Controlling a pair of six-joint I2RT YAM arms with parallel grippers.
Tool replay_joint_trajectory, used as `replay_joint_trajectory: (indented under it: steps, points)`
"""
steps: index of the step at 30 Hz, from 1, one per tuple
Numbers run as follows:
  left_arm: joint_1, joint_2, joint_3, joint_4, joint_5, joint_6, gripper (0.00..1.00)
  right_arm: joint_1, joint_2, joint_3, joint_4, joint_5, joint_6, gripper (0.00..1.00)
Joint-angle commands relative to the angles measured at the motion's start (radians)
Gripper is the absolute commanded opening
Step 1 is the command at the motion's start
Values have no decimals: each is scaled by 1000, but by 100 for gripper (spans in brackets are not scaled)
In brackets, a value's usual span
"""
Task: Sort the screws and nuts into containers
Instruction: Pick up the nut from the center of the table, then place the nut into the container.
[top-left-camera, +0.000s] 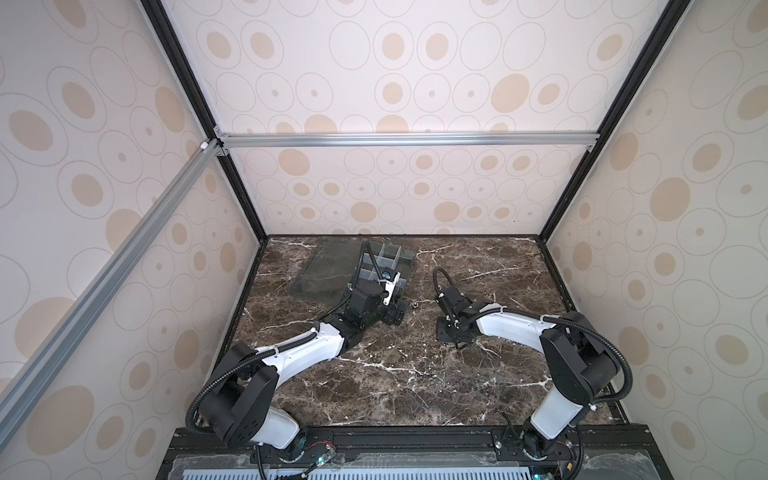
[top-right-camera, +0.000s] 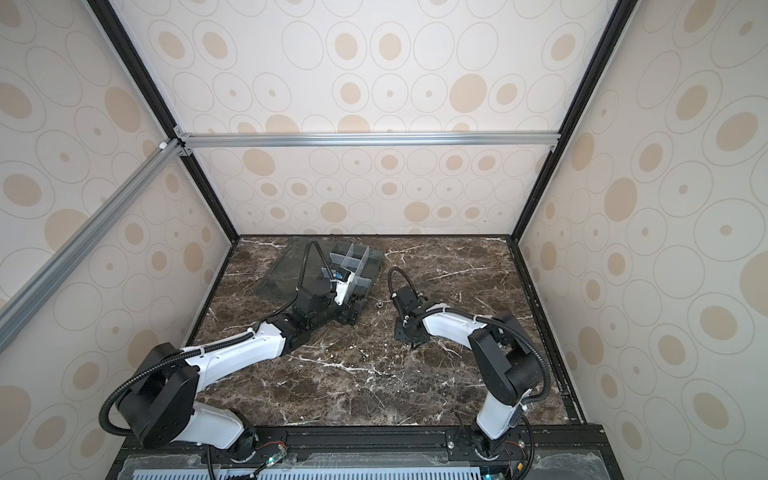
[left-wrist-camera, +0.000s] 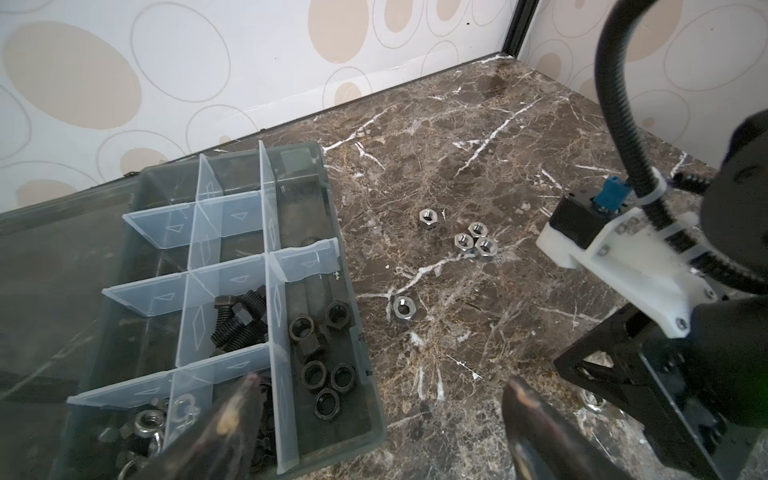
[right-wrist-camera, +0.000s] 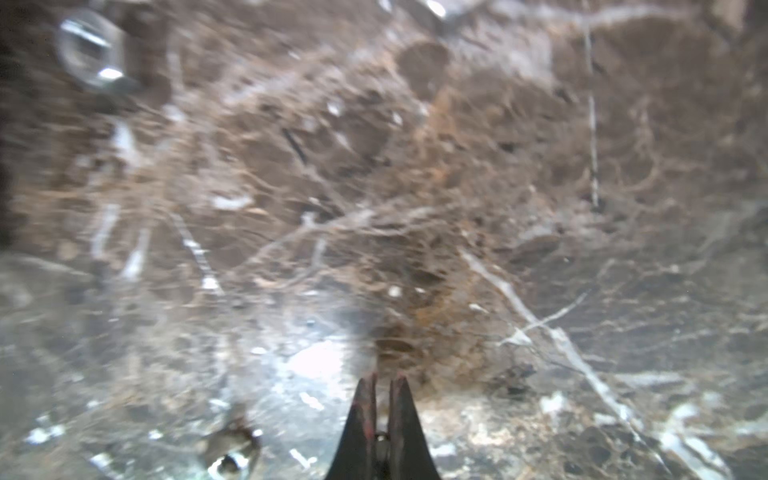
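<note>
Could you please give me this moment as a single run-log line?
left pincer: open at box edge | right pincer: shut near table | box: black nuts, screws inside | table: silver nuts loose

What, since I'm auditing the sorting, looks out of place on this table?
Several shiny silver hex nuts lie loose on the brown marble table, outside the translucent grey plastic organizer box, which holds black nuts and black screws.

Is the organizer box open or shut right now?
Open. The clear lid lies flat beside the organizer box; the left wrist view looks straight into uncovered cells holding black nuts and screws.
</note>
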Motion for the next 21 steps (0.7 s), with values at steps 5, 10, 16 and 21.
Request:
replay_joint_trajectory:
  steps: [5,10,16,21]
  points:
    - [110,-99,-26,55,-55,-94,93,36,60,272,27,-167,-164,0]
    - [303,-194,-96,-10,-137,-243,95,107,232,540,87,-318,-221,0]
    - [398,-314,-184,-113,-197,-308,95,177,520,929,70,-331,-224,0]
    - [396,-371,-218,-132,-155,-296,95,180,708,1163,35,-294,-214,0]
